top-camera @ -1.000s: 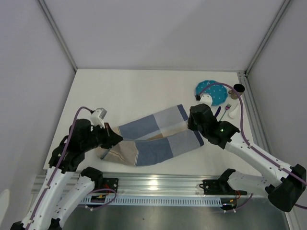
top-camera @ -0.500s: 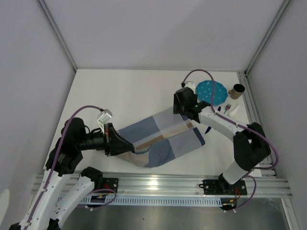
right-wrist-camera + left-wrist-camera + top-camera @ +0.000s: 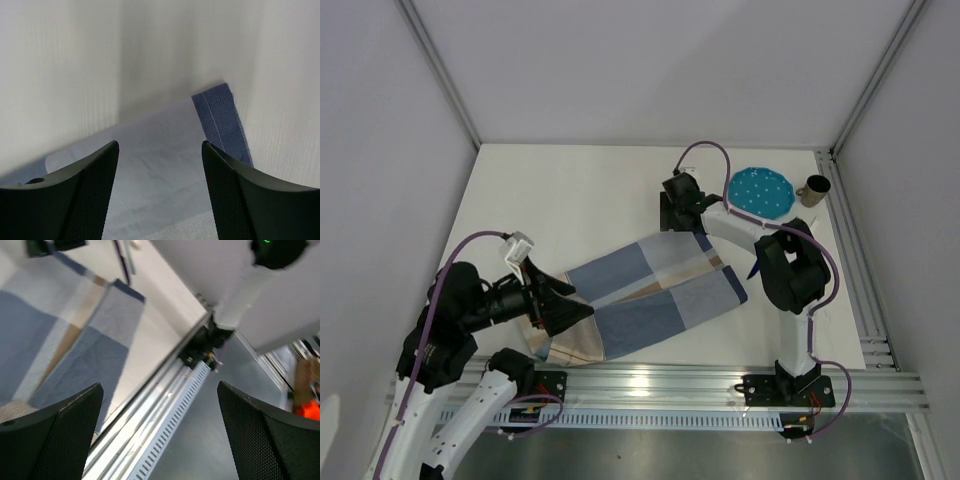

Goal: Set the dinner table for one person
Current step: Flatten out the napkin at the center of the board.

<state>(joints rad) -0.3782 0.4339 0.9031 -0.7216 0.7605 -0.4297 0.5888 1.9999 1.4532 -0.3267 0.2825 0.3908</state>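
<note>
The blue-and-beige checked placemat (image 3: 650, 290) lies spread at a slant on the white dinner table (image 3: 570, 200), near its front edge. My left gripper (image 3: 575, 302) hovers over the mat's near-left end, open and holding nothing. In the left wrist view the left gripper (image 3: 159, 390) has its jaws wide apart, with the placemat (image 3: 60, 335) to the upper left and the table's rail below. My right gripper (image 3: 682, 222) is at the mat's far corner. The right wrist view shows the right gripper (image 3: 160, 145) open just above the placemat (image 3: 165, 190) and touching nothing.
A teal dotted plate (image 3: 760, 190) and a brown cup (image 3: 815, 188) stand at the back right. A dark utensil handle (image 3: 753, 268) pokes out beside the right arm. The silver rail (image 3: 670, 385) runs along the near edge.
Both grippers opened and let go of the placemat, which now lies flatter. The right arm swung back to the mat's far corner; the left gripper drew toward the near edge.
</note>
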